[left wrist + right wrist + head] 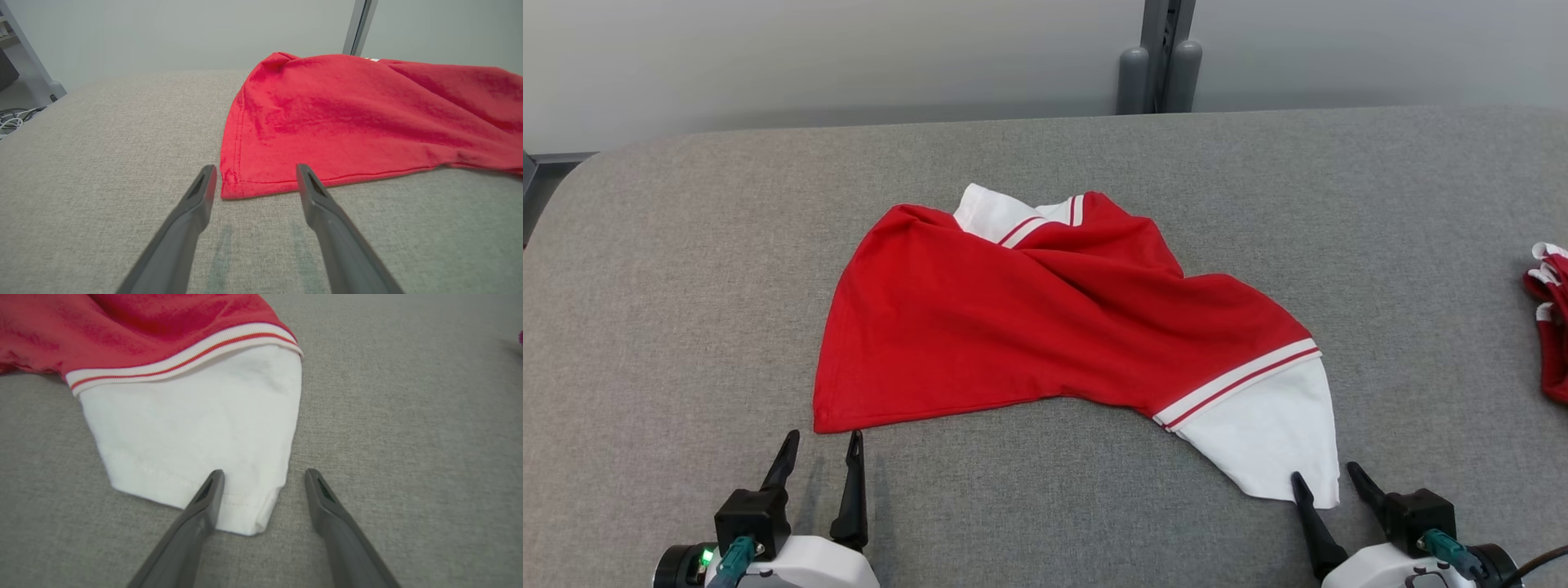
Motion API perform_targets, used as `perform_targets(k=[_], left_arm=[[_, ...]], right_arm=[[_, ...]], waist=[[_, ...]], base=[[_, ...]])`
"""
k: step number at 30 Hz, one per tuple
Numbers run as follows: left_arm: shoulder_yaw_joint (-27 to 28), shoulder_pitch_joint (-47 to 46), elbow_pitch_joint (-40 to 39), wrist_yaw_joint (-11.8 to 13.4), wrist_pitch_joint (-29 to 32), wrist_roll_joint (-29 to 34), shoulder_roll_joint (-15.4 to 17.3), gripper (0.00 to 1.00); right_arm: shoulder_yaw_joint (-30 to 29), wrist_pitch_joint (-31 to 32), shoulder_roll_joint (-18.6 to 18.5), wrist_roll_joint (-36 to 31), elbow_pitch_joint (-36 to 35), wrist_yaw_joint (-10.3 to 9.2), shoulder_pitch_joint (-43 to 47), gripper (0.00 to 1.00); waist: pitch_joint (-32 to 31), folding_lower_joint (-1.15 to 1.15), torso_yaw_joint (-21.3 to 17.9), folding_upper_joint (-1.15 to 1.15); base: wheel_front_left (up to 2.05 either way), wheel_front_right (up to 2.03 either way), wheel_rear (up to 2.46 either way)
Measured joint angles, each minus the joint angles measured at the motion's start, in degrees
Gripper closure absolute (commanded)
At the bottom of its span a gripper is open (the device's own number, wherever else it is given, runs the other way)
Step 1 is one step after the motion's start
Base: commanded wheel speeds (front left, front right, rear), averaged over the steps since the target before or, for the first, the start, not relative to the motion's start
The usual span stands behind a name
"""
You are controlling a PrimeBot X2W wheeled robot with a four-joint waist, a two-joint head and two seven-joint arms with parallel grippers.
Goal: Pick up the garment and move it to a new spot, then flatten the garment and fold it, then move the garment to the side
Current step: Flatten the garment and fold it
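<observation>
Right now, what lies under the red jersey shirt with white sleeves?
The grey fabric surface shows around the red jersey shirt, which lies crumpled on it. One white sleeve is partly tucked beneath a red fold. Anything else beneath is covered.

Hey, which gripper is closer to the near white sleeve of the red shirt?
Right. The right gripper has its open fingers either side of the near corner of the white sleeve; the left gripper is well away, at the red hem corner of the shirt.
</observation>
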Motion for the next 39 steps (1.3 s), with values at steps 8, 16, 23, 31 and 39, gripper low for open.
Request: perform_targets(k=[8,16,23,31,39], left_arm=[[0.0,-0.8,0.6,-0.1,0.0,-0.7,0.0,0.0],[0.8,-1.9,3.0,-0.5,0.0,-1.8,0.0,0.0],[2.2,-2.6,5.1,0.0,0.0,-4.3,0.0,0.0],[4.8,-5.1,7.0,-0.3,0.0,-5.8,0.0,0.0],[4.4,-7.0,10.5,-2.1,-0.3,-5.7,0.1,1.0]], right_arm=[[0.9,-0.2,0.2,1.2,0.4,0.02,-0.6,1.0],[-3.4,0.2,0.1,0.3,-4.7,0.0,-0.6,1.0],[-3.7,0.2,0.1,0.3,-6.8,0.0,-0.9,1.0],[-2.4,0.2,0.1,1.4,-9.8,0.0,-2.6,1.0],[-2.4,0.2,0.1,1.6,-11.2,0.0,-3.6,1.0]], waist=[[0.3,0.0,-0.7,0.0],[1.4,0.0,-2.4,0.0],[2.5,0.0,-3.7,0.0],[4.9,0.0,-4.7,0.0],[5.8,0.0,-5.0,0.0]], base=[[0.0,0.0,0.0],[0.0,0.0,0.0],[0.0,0.0,0.0],[0.0,0.0,0.0],[0.0,0.0,0.0]])
